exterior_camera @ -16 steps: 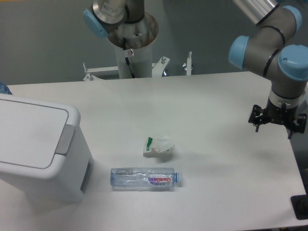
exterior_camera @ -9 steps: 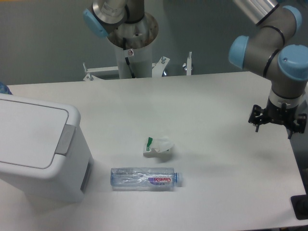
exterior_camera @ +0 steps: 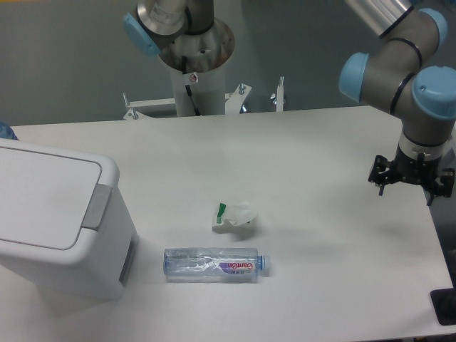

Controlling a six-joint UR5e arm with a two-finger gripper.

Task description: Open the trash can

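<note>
The trash can (exterior_camera: pixel 107 249) is a large white boxy bin at the left edge of the table. Its flat white lid (exterior_camera: pixel 39 192) lies closed, and the grey push tab (exterior_camera: pixel 97 206) sits on the rim facing right. My gripper (exterior_camera: pixel 407 191) hangs at the far right of the table, pointing down well above the surface. Its black fingers (exterior_camera: pixel 380 178) stand spread apart with nothing between them. It is far from the bin, across most of the table's width.
A clear plastic water bottle (exterior_camera: pixel 212 264) lies on its side near the front middle. A crumpled white and green wrapper (exterior_camera: pixel 233 214) lies just behind it. The arm's base column (exterior_camera: pixel 194 71) stands at the back edge.
</note>
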